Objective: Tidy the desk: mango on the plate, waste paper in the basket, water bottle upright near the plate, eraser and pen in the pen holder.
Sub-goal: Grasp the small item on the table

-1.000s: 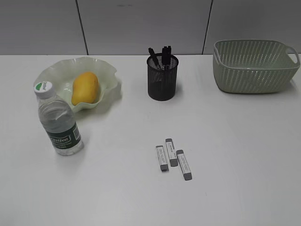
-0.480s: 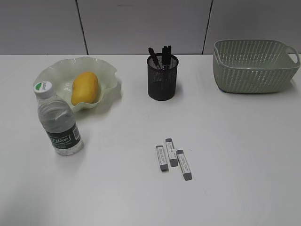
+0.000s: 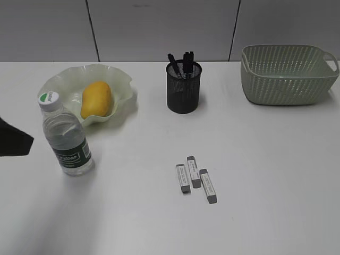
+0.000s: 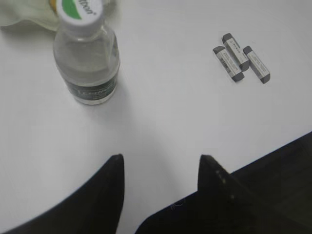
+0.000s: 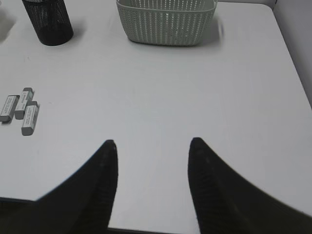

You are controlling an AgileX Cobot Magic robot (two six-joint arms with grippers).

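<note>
The mango (image 3: 96, 99) lies in the ruffled pale-green plate (image 3: 64, 81) at the back left of the white desk (image 3: 265, 159). The water bottle (image 3: 65, 134) stands upright just in front of the plate, white cap with its green mark on top, dark green label low on the body. The black mesh pen holder (image 3: 184, 87) sits at the back centre with dark pens (image 3: 179, 62) sticking out of it. The sage-green woven basket (image 3: 287, 74) is at the back right; what it holds I cannot tell from here. Three grey-and-white erasers (image 3: 195, 179) lie side by side near the middle front of the desk, close together, whether touching I cannot tell.

The left gripper (image 4: 161, 163) hangs over the front left of the desk with its jaws spread and nothing between them. The bottle stands to its right and a little ahead, apart from the fingers (image 4: 111, 187); the erasers lie well off to its right. A dark corner of that arm shows at the left edge of the exterior view.

The right gripper (image 5: 152, 148) also has its jaws spread over bare desk, pinching nothing. The erasers lie well apart to its left, and the basket and pen holder stand far ahead of it.
</note>
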